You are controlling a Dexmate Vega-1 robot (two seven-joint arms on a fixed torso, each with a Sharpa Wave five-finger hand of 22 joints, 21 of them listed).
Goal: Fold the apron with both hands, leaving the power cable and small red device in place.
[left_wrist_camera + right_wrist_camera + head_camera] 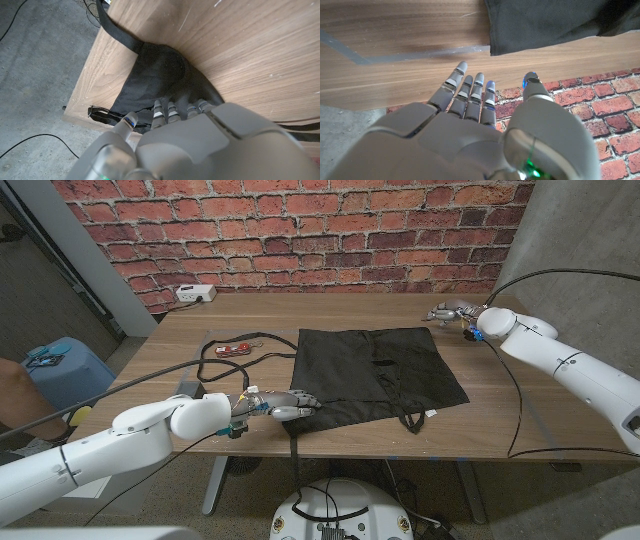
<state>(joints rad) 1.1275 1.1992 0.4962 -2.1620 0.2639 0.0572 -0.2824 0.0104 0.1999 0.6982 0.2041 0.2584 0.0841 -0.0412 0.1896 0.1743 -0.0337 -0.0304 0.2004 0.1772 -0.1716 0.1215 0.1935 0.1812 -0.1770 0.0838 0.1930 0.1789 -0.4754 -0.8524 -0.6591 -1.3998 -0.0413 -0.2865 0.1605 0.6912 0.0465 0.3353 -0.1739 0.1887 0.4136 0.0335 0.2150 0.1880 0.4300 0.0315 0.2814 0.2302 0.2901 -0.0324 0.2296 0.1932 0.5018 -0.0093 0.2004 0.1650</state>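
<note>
The black apron (375, 375) lies spread on the wooden table (520, 425), its straps trailing over the near edge. My left hand (285, 402) is at the apron's near left corner, and its open fingers (165, 111) lie over the cloth (155, 70) there. A strap (117, 37) hangs off the table edge beside it. My right hand (452, 311) hovers open by the far right of the table, apart from the apron's far right corner (560, 22), with its fingers (470, 92) spread. The small red device (232, 350) and the black power cable (212, 340) lie left of the apron.
A white power strip (195, 293) sits at the table's far left edge by the brick wall. A blue bin (60, 365) and a person's arm (15, 395) are off the table's left side. A thin black cable (517, 400) crosses the table's right part.
</note>
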